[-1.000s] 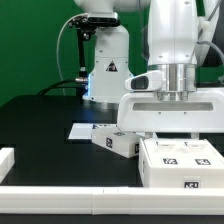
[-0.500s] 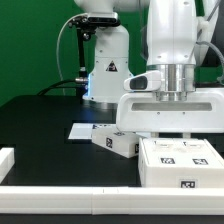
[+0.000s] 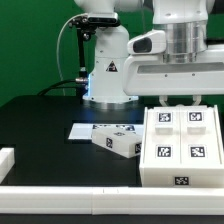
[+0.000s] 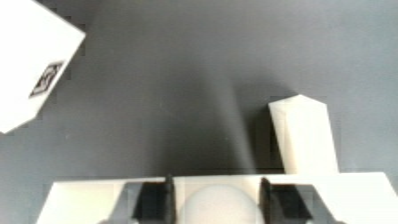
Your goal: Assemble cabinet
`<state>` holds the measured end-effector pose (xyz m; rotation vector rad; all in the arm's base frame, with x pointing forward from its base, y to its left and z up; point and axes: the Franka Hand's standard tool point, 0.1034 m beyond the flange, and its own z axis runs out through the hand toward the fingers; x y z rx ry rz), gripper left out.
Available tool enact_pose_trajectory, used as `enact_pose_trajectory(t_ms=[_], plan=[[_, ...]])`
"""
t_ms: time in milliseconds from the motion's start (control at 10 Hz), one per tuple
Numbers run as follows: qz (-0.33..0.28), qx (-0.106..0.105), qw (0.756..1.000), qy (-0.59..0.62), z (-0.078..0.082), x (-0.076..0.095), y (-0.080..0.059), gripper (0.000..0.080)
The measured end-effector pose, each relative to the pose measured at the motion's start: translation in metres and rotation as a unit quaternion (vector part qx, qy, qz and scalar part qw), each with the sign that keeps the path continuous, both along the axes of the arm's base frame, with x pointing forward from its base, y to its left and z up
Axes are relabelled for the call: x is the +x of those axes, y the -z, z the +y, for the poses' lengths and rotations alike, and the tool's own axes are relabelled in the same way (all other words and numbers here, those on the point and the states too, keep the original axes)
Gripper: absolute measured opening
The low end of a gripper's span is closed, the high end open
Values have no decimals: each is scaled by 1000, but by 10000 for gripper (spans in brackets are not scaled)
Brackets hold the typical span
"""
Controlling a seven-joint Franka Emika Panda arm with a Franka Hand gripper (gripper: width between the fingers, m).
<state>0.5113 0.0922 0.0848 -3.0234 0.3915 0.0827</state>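
Observation:
The cabinet's large white box body (image 3: 180,140) rests tilted on its front edge under my gripper (image 3: 180,102), its face with several square tags turned toward the exterior camera. In the wrist view my gripper (image 4: 214,200) is shut: the dark fingers (image 4: 153,200) press on a white rounded part of the body (image 4: 214,205). A smaller white cabinet piece with tags (image 3: 118,141) lies on the black table toward the exterior view's left of the body. The wrist view also shows a tagged white piece (image 4: 32,70) and a narrow white piece (image 4: 299,135) on the table below.
The marker board (image 3: 80,130) lies flat behind the smaller piece. A white block (image 3: 8,158) sits at the exterior view's left edge. A white rail (image 3: 70,192) runs along the table's front. The robot's base (image 3: 108,70) stands at the back.
The arm has risen. The box body has tipped up with it, so its top now shows more fully, with four tags in view instead of two.

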Motion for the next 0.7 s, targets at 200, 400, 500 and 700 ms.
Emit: enact_pose_trajectory(t_ms=[200, 400, 500, 700], plan=[[6, -2, 1000, -4, -2, -2, 0, 219], [38, -18, 998, -48, -16, 3, -18, 219], [39, -32, 995, -85, -18, 12, -28, 219], [25, -42, 994, -98, -8, 14, -30, 219]])
